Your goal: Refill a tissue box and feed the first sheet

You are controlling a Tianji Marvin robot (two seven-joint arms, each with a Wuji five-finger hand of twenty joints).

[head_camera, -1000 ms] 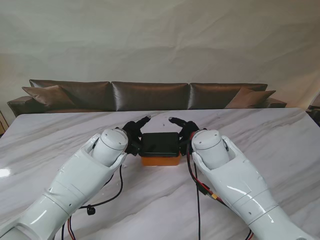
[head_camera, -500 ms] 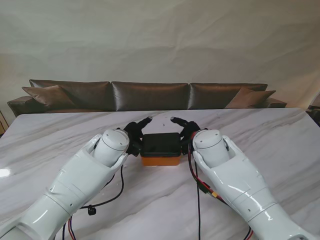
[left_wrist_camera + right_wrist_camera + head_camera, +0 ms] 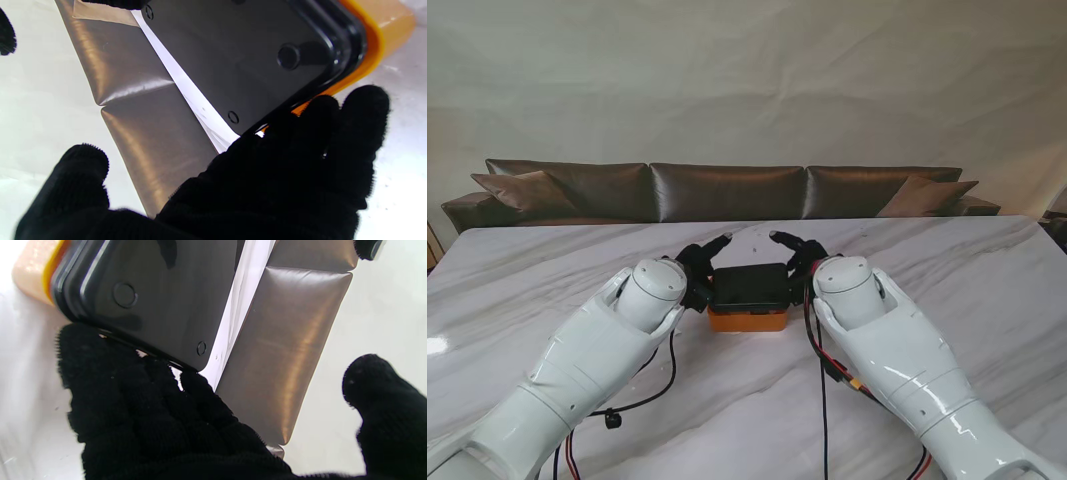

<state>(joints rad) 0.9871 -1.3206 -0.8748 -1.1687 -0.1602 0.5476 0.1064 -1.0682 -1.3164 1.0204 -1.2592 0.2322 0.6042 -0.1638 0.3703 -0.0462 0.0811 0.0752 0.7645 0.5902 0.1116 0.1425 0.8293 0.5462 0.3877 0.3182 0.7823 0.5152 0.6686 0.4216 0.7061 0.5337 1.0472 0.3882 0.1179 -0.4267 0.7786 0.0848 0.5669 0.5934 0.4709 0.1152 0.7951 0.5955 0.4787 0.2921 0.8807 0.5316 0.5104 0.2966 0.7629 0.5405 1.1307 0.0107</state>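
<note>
An orange tissue box lies on the marble table with its black base panel facing up. My left hand, in a black glove, presses against the box's left end. My right hand presses against the right end. In the left wrist view the fingers hook the rim of the black panel where it meets the orange body. The right wrist view shows the fingers at the other rim of the panel. Both thumbs stand apart, above the box.
A dark leather sofa runs behind the table's far edge. Loose cables hang from both forearms over the table nearer to me. Bare marble lies to the left and right of the arms.
Both hands and the box have shifted very slightly to the right and farther from me. The grip on the box ends looks the same.
</note>
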